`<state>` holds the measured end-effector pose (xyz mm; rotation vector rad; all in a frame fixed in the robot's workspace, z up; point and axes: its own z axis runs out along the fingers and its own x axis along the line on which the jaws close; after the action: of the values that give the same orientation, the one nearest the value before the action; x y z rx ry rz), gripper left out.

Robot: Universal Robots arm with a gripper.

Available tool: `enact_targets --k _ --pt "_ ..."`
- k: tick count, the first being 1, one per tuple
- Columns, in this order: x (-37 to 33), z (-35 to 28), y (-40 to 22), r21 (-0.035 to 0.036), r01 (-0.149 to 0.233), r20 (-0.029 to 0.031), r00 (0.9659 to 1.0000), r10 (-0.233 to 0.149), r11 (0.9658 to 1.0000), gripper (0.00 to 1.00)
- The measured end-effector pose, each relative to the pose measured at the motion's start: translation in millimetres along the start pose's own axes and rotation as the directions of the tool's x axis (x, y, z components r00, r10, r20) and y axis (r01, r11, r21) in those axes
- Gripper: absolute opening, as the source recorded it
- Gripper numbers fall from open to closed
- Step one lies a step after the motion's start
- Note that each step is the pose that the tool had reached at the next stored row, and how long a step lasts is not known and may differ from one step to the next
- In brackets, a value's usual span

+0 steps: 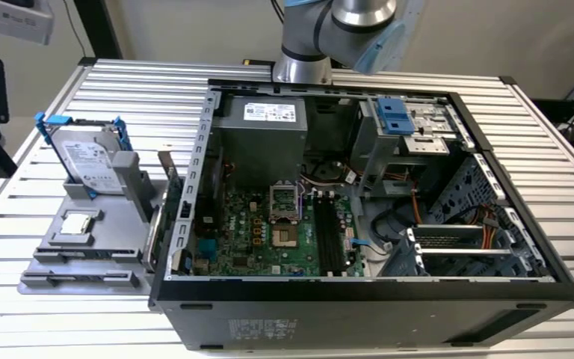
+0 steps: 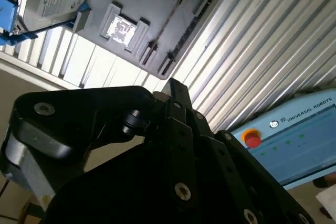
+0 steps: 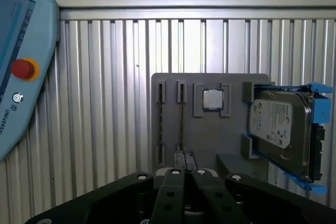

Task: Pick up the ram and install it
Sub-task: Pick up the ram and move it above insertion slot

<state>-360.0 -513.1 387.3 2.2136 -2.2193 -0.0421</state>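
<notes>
Standing edge-up, ram (image 3: 181, 121) lengthwise along holder (image 3: 210, 135) slot

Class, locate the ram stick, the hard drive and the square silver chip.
ram stick (image 3: 181, 124): first wrist view, its thin edge.
hard drive (image 3: 277, 124): first wrist view, labelled face.
square silver chip (image 3: 212, 99): first wrist view, centre.

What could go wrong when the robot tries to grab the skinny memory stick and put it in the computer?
The ram stands on its thin edge in a narrow slot of the grey holder, so a slightly off grab might miss it or tip it. The small square chip sits close beside it and could get bumped. The memory slots lie deep inside the computer case, so the stick might go in crooked.
</notes>
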Motion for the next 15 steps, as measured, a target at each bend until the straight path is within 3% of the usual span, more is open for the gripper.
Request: enact_targets --k 6,15 --pt "0.0 0.4 -3.6 -0.0021 0.059 -0.0014 0.9983 -0.059 0.9983 0.00" --pt "0.0 0.8 -4.6 -0.0030 0.067 -0.0010 0.9977 -0.067 0.9977 0.00"
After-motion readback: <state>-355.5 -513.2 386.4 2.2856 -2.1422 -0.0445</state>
